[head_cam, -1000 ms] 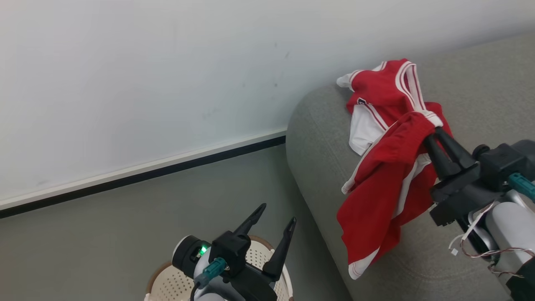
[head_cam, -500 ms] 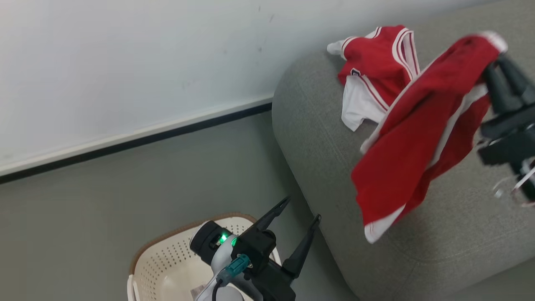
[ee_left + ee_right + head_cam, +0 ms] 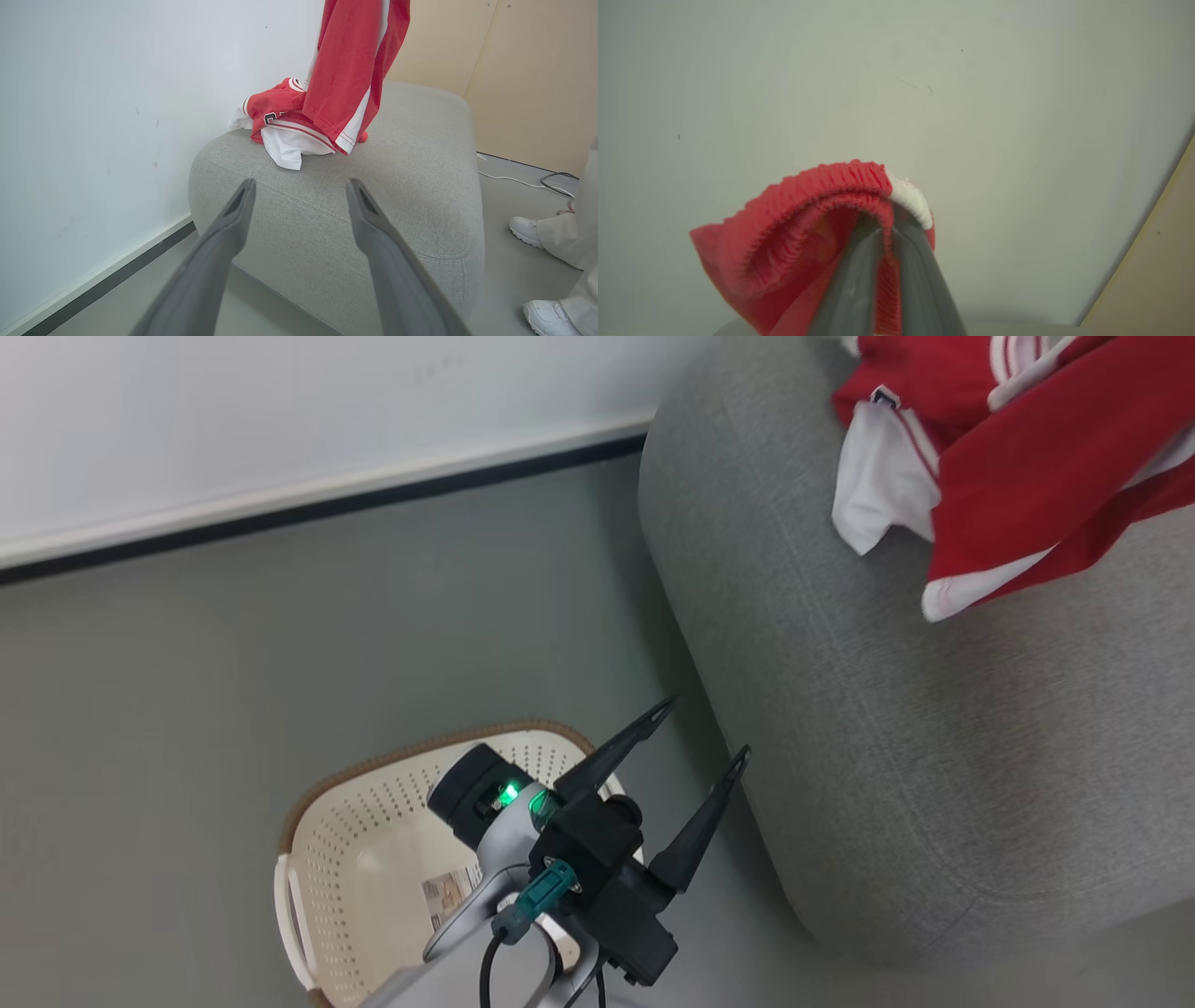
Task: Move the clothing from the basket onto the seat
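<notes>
Clothing [image 3: 794,224] clamped in right pincer [image 3: 888,227], hanging over seat [image 3: 397,186], left pincer [image 3: 706,728] fingers apart

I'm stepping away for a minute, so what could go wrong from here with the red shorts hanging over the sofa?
1. The waistband of the shorts is bunched over the shut right end effector, so it may snag on release.
2. The shorts hang by the jersey near the rounded wall-side edge of the sofa; dropped there, they could slide off.
3. A person's shoe is close beside the sofa, so a wide arm swing might reach them.
</notes>
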### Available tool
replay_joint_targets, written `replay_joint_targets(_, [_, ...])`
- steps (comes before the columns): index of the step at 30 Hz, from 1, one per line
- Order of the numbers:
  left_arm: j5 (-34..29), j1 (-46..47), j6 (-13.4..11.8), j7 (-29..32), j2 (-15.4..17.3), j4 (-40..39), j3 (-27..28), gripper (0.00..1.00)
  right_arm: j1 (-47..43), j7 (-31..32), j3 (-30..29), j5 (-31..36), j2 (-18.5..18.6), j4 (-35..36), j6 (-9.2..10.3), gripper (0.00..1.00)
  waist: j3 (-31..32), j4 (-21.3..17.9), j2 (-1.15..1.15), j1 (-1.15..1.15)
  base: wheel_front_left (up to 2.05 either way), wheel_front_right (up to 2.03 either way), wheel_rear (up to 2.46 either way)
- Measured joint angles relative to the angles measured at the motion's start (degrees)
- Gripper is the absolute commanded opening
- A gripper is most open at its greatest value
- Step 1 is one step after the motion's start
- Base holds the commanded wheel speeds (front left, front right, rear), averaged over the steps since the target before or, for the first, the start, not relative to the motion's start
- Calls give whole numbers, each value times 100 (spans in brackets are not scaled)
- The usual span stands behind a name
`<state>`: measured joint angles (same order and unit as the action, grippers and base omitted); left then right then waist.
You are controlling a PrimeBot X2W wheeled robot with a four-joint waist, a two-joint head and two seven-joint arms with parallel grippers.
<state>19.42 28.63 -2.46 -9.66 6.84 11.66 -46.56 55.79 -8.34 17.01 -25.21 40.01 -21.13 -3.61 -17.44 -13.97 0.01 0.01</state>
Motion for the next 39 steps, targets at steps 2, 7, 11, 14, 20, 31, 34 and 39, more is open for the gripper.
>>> replay_joint_targets(2, [-94, 110, 1, 2, 10, -96, -8, 100, 157, 83, -82, -49, 52, -296, 0, 0, -164, 49, 0, 0, 0, 0, 0])
replay_joint_targets(7, [-275, 430, 3, 93, 31, -285, -42, 100, 534, 231, -208, -74, 185, -945, 4, 0, -573, 186, 0, 0, 0, 0, 0])
replay_joint_targets(11, [-356, 617, 2, 114, 90, -460, -43, 100, 761, 305, -188, -71, 94, -1274, 62, 0, -910, 308, 0, 0, 0, 0, 0])
replay_joint_targets(14, [-509, 710, 0, 152, 145, -560, -24, 100, 911, 341, -145, -47, -35, -1512, 121, 0, -1165, 393, 0, 1, 0, 0, 0])
replay_joint_targets(20, [-631, 917, -2, 164, 224, -633, 5, 100, 1064, 339, 51, 55, -387, -1968, 218, 0, -1661, 532, 1, 0, 0, 0, 0])
replay_joint_targets(31, [-698, 1016, -4, 135, 346, -528, 34, 100, 1126, -53, 290, 89, -972, -2836, 162, 4, -2136, 574, 0, 0, 0, 0, 0])
replay_joint_targets(34, [-698, 1027, -4, 44, 346, -494, 38, 100, 1132, -238, 313, 98, -1025, -2986, 105, 44, -2072, 531, 0, -1, 0, 0, 0])
replay_joint_targets(39, [-697, 1027, 0, -11, 341, -360, 38, 100, 1125, -438, 360, 104, -1134, -3163, 14, 100, -1914, 448, 0, -1, 0, 0, 0])
